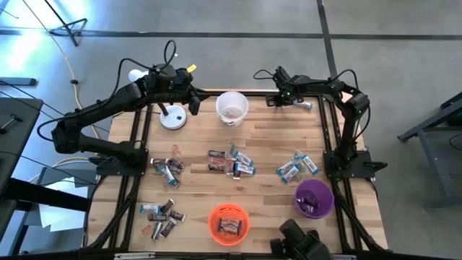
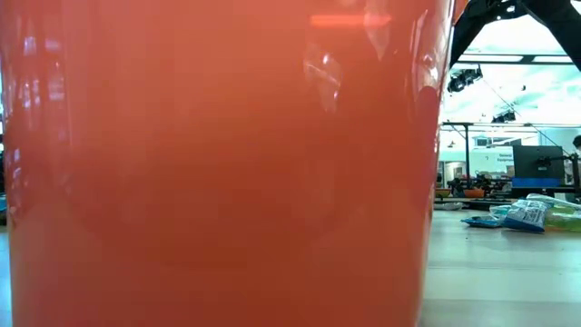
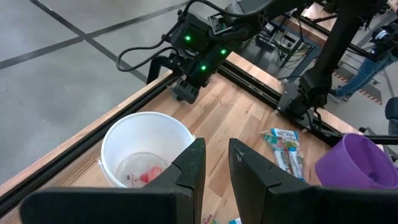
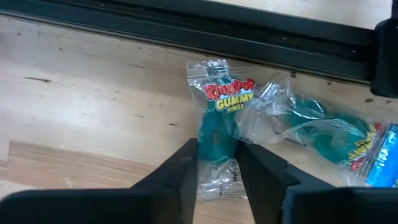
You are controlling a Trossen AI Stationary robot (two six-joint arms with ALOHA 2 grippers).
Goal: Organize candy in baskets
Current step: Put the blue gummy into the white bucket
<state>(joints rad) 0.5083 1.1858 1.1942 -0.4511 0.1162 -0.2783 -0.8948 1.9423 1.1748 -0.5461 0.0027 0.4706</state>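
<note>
The table carries three baskets spread well apart, which I read as one destination per wrapper type: the white basket near the far edge already holds a red-pink piece, the orange basket at the near edge holds dark bars, and the purple basket sits toward the near right corner. A white desk lamp stands left of the white basket and plays no part. Unsorted candy lies in loose clusters: a mixed pile at mid-table, blue-silver packets toward the right edge, dark bars near the near left corner. My left gripper waits above the table beside the white basket, its fingers narrow and holding nothing. My right gripper works at the far right corner, lowered onto a blue gummy-ring packet lying against the frame rail; its fingers straddle the packet closely, closing, but I judge the grasp not yet firm. A second blue packet touches it, so I risk dragging both.
</note>
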